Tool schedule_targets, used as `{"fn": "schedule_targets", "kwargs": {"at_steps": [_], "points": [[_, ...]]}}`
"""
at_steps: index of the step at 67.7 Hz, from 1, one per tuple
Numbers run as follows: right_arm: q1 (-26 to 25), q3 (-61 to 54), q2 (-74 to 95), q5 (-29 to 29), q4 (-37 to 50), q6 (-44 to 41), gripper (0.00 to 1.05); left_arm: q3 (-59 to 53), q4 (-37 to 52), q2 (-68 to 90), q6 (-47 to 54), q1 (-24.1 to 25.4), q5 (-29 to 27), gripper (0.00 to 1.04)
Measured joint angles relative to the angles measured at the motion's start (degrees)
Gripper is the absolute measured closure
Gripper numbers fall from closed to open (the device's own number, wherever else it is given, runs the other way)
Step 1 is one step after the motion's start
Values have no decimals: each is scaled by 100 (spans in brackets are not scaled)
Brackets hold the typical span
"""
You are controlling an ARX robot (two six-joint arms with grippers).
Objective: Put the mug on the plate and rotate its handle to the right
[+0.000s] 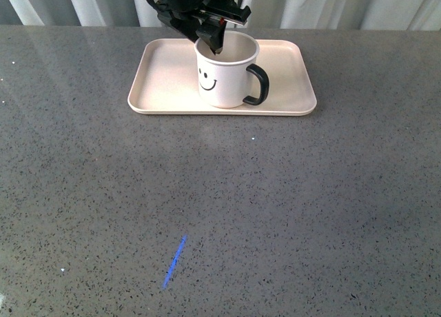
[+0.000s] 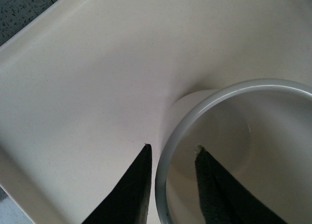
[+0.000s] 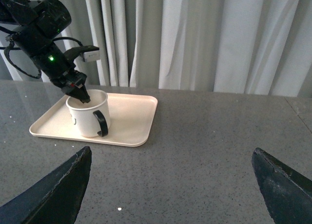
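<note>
Standing upright on the plate (image 1: 165, 76) — mug (image 1: 220, 83), handle (image 1: 264, 84) pointing right.

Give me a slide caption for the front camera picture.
Left claw straddles the rim of the smiley mug on the cream plate, handle pointing right.

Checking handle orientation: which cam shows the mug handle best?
Front view: the handle shows as a full loop right of the mug. Right wrist view shows it smaller, nearly edge-on. Left wrist view shows only the mug rim, no handle.
</note>
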Motion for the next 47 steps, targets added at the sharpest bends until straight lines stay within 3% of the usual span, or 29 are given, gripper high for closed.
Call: {"fn": "schedule_targets", "kwargs": {"at_steps": [6,9,16,19,23,29,31,34,37,47], "points": [[0,0,0,0,0,0,9,0,48,0,31,2,7,46],[0,0,0,0,0,2,9,0,63,0,31,7,4,43],[0,0,0,0,0,0,9,0,127,-2,83,33,24,23],[0,0,0,0,0,0,9,0,144,-7,94,39,26,21],[0,0,0,0,0,0,9,0,197,-37,111,66,50,7],[0,0,0,0,0,0,9,0,278,-92,153,101,50,4],[0,0,0,0,0,0,9,0,332,-166,151,144,50,15],[0,0,0,0,0,0,9,-129,505,-304,138,186,46,14],[0,0,0,0,0,2,9,-734,1056,-745,129,267,76,7],[0,0,0,2,0,0,9,-2927,2647,-2503,-66,549,197,9]]}}
